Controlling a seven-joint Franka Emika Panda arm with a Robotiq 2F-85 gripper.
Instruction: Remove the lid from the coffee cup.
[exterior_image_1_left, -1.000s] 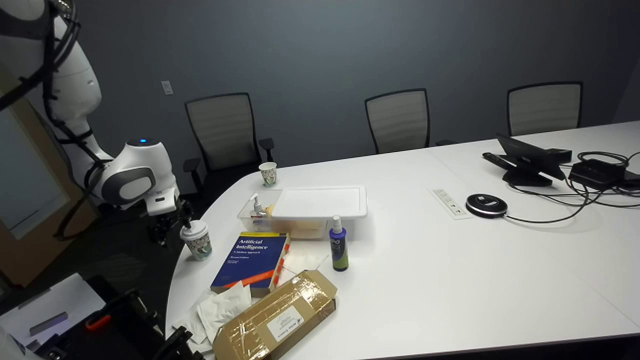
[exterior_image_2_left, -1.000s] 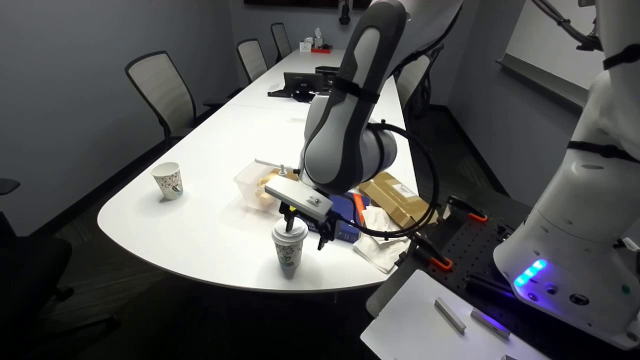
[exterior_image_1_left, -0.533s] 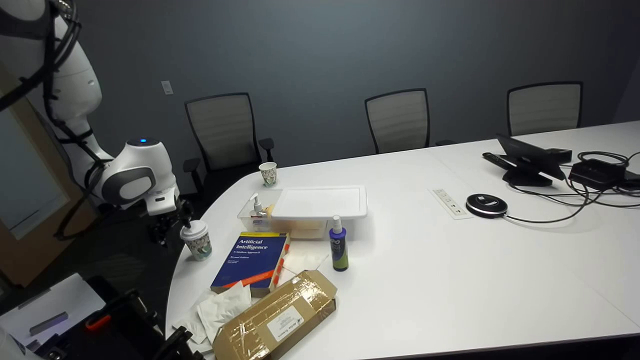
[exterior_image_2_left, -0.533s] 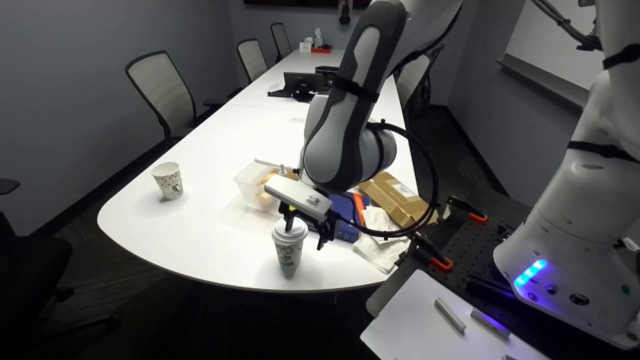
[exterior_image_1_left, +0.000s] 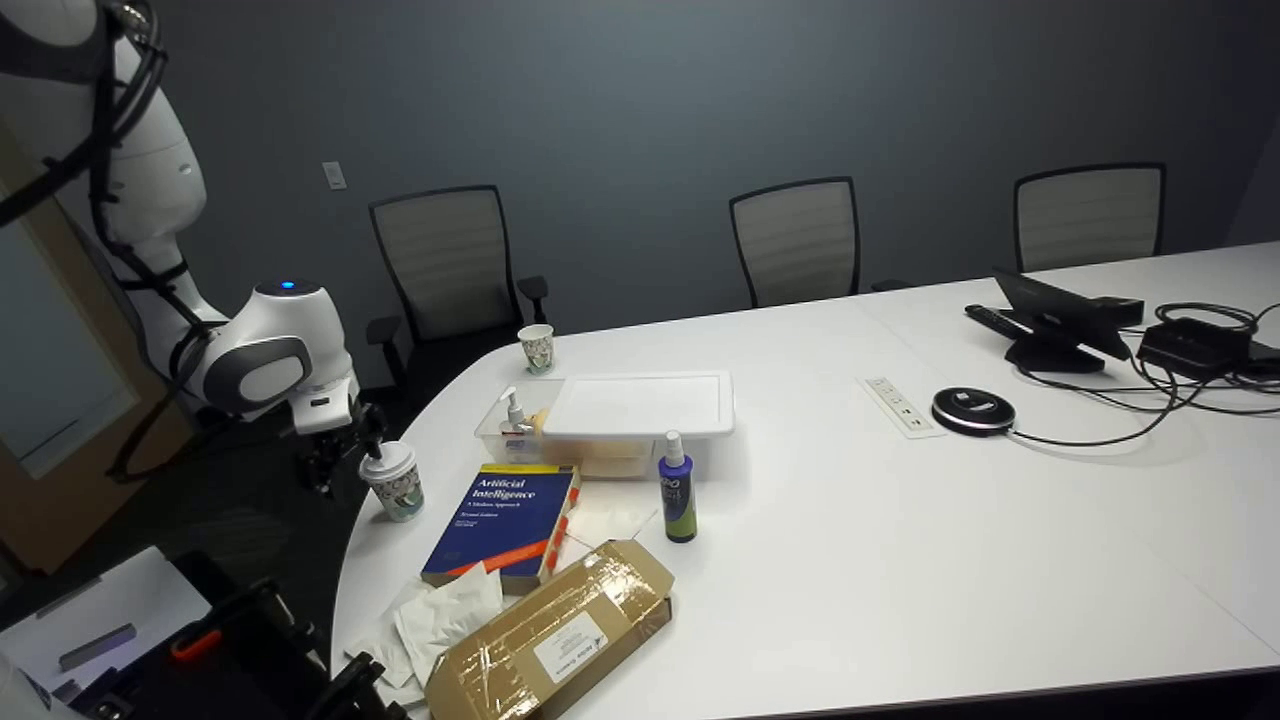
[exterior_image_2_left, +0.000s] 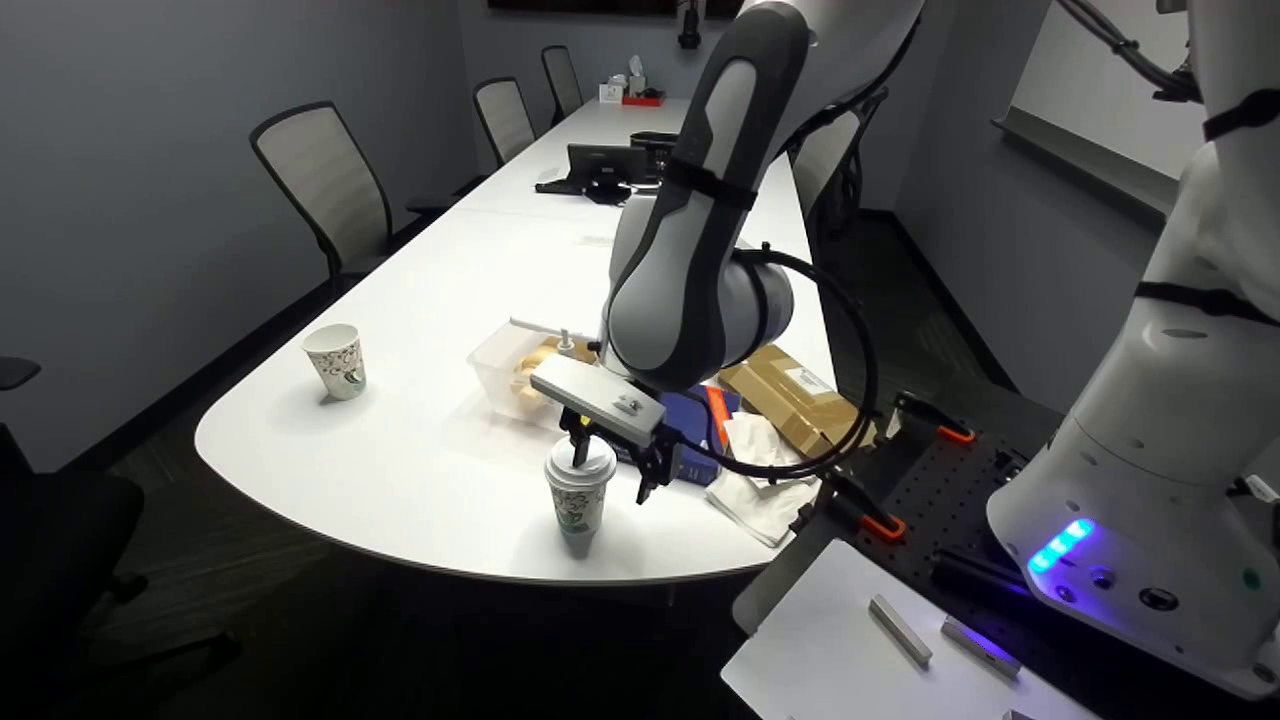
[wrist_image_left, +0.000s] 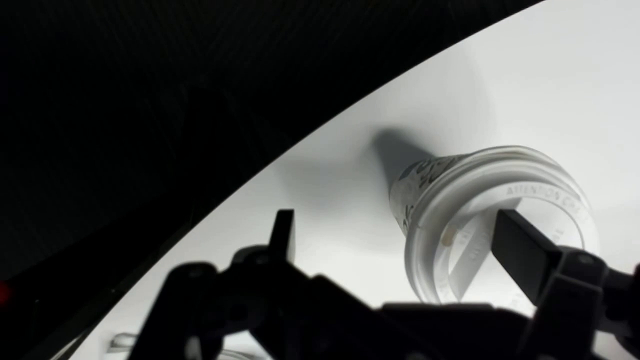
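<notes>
Table (exterior_image_1_left: 950, 560): white, rounded at one end, outlet strip (exterior_image_1_left: 899, 407) set in
Cup (exterior_image_2_left: 578, 510): upright near the rounded edge
Lid (exterior_image_2_left: 597, 470): white, seated on the cup
Claw (wrist_image_left: 395, 225): jaws spread wide, one finger (wrist_image_left: 522, 256) over the lid, the other beside the cup; contact cannot be told
Book (exterior_image_1_left: 505, 525): blue, lying flat, napkins (exterior_image_1_left: 455, 610) and carton (exterior_image_1_left: 555, 640) just beside
Bin (exterior_image_2_left: 500, 380): clear, partly under a white cover (exterior_image_1_left: 640, 405), bottle (exterior_image_1_left: 678, 500) near it
Second cup (exterior_image_2_left: 337, 365): upright, well apart from the first
Screen (exterior_image_1_left: 1062, 315): black, farther along, cables (exterior_image_1_left: 1165, 400) and a round disc (exterior_image_1_left: 973, 412) near it
Chairs (exterior_image_1_left: 445, 265): mesh-backed, along the table
Walls (exterior_image_1_left: 620, 130): gray, with a switch (exterior_image_1_left: 334, 176) and a whiteboard (exterior_image_2_left: 1080, 100)
Floor (exterior_image_2_left: 200, 560): dark
</notes>
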